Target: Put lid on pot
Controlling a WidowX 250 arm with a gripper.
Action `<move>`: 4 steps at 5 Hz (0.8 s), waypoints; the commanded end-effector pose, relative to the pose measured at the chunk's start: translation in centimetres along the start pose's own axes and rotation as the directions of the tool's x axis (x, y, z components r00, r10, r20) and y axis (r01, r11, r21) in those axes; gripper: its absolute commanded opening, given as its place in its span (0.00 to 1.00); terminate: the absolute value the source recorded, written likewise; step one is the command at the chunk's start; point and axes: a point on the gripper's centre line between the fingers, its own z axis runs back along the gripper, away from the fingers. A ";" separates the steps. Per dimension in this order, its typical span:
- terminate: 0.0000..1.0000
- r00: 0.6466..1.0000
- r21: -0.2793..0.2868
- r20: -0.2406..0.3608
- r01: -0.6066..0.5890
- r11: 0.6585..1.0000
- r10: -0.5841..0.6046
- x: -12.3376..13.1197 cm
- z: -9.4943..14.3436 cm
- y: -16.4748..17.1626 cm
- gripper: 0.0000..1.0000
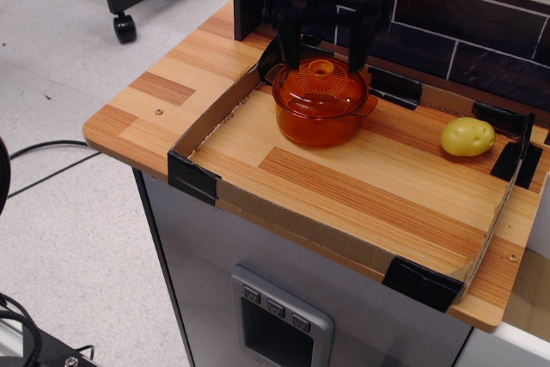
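Observation:
The see-through orange lid [320, 88] sits flat on top of the orange pot [314, 129], with its ring knob facing up. The pot stands at the back left of the wooden board, one small side handle showing at its right rim. My black gripper [323, 47] hangs just above the lid. Its fingers [289, 40] are spread wide on either side of the knob and hold nothing. I see a gap between the fingertips and the lid.
A yellow potato [467, 137] lies at the back right of the board. A low cardboard rim [284, 223] with black taped corners frames the board. A dark tiled wall [481, 32] rises right behind the pot. The counter edge drops off at front and left.

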 end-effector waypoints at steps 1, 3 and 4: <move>0.00 0.992 -0.061 0.118 -0.036 0.998 0.043 0.6 7.5 0.6 1.00; 0.00 0.995 -0.019 0.092 0.029 0.999 -0.027 -0.8 7.1 1.0 1.00; 0.00 0.995 -0.019 0.092 0.029 0.999 -0.027 -0.8 7.1 1.0 1.00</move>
